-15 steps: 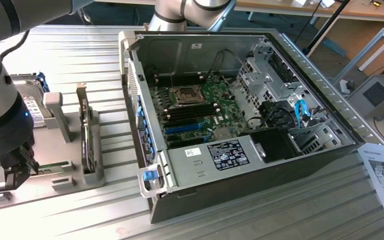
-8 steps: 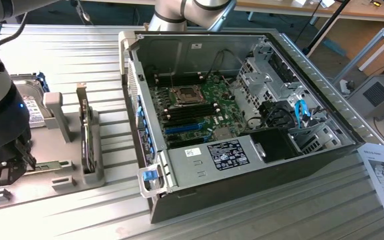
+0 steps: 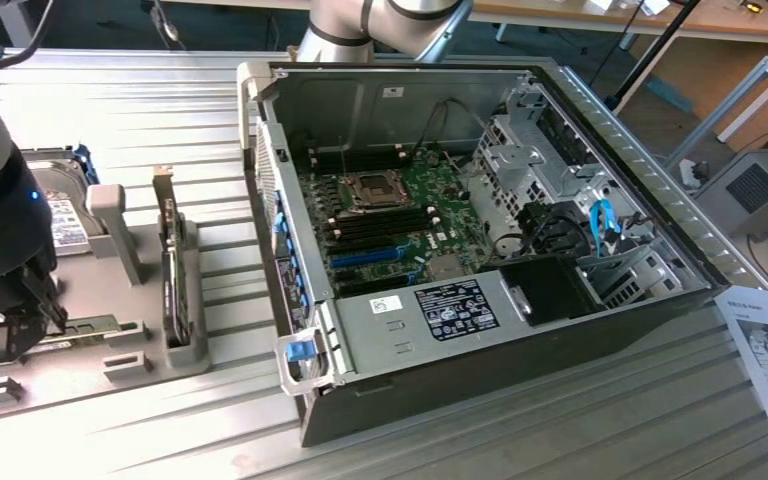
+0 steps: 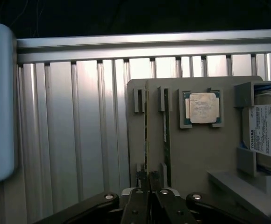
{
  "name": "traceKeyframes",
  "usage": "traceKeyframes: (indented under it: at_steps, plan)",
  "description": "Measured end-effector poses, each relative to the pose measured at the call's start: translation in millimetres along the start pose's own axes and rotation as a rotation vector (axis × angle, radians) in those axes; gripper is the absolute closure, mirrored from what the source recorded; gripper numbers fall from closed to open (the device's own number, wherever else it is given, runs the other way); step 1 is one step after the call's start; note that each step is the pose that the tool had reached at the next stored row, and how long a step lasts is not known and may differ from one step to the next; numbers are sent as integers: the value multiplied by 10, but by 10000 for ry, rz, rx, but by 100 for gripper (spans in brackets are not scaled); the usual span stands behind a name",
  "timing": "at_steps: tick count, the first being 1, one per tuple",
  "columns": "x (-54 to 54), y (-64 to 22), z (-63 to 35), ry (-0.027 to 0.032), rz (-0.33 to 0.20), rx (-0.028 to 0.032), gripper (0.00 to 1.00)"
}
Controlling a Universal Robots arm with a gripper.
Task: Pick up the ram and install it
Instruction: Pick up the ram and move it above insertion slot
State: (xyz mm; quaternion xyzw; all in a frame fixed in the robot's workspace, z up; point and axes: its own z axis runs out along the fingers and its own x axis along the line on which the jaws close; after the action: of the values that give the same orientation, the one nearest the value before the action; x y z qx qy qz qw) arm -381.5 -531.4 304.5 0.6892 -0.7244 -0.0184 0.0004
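Ribbed aluminium tabletop point(image 3: 157, 110) is spread under everything. At the exterior view's left, the ram point(image 4: 146, 130) is held on edge just above a grey holder tray point(image 4: 201, 154). One end seems to be pinched by the narrowly closed gripper point(image 4: 148, 177). A processor chip point(image 4: 203, 108) is seated near it, a hard drive point(image 4: 266, 133) farther off. An open computer case point(image 3: 491, 200) is set well apart at the exterior view's right.

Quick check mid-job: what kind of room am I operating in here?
Probably a robotics lab or assembly test cell: an open black computer tower case lies on a ribbed aluminium table, a grey fixture tray holds loose parts, and wooden workbenches stand behind.
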Motion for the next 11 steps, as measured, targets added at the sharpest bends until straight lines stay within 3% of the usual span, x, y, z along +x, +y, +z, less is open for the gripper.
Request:
traceKeyframes:
  at_steps: [11]
  plan:
    - [-4,3,-151,1,-57,-1,88]
